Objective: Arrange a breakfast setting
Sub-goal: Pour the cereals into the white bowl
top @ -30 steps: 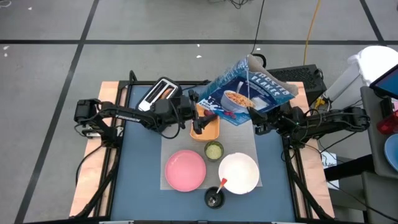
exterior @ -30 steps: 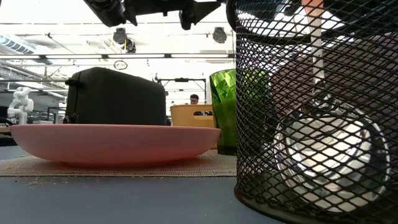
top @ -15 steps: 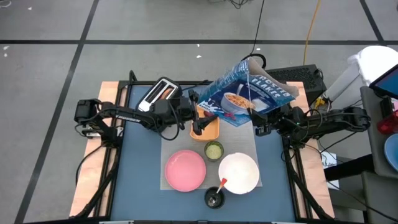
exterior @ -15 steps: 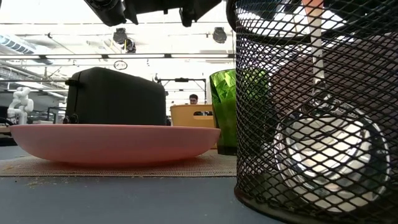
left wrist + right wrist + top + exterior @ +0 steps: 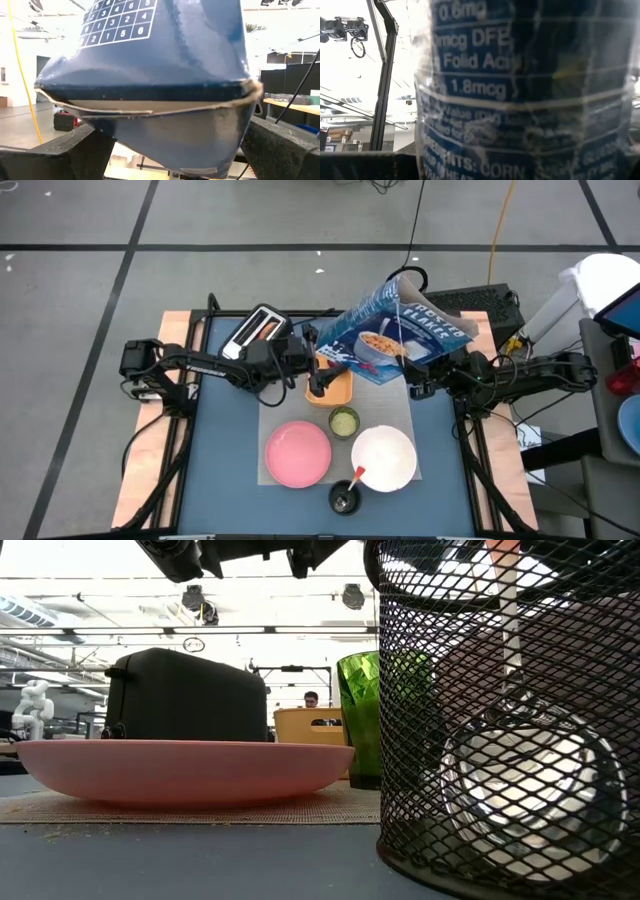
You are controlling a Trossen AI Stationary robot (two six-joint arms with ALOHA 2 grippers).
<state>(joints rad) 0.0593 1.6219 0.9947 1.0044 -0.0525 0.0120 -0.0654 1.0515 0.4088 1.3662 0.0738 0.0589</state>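
The blue cereal box (image 5: 395, 330) hangs tilted in the air over the table's far middle, between my two grippers. My left gripper (image 5: 322, 352) is at its left lower end, and my right gripper (image 5: 412, 375) is at its near right corner; both have it between their fingers. Below, the orange tray (image 5: 333, 386) lies on a mat with something dark in it. Also on the mat stand the green cup (image 5: 343, 421), the pink plate (image 5: 298, 453) and the white bowl (image 5: 384, 458). The red-handled spoon (image 5: 357, 475) stands in a black mesh holder (image 5: 344, 498). My left gripper has the box's closed end (image 5: 112, 132) between its two widely spread fingers (image 5: 75, 152), one on each broad side. It comes from the table's left, slanting upward. The box is lifted clear and tilted. My right gripper holds the box by its narrow printed side panel (image 5: 520, 125), near the lower corner (image 5: 408, 365), coming from the table's right and slanting upward. The box fills its wrist view and hides the fingers. The box is clear of the table.
A black-and-silver toaster (image 5: 257, 328) stands at the far left, beside my left arm. The mesh holder (image 5: 510, 720) stands close in front of the low camera, with the plate (image 5: 180, 770) and cup (image 5: 375, 720) behind it. Bare blue table lies on the near left.
The cereal box has tipped a little between the two grippers, so its printed face looks slightly narrower from above. Both hands have stayed where they were, and nothing on the table has moved.
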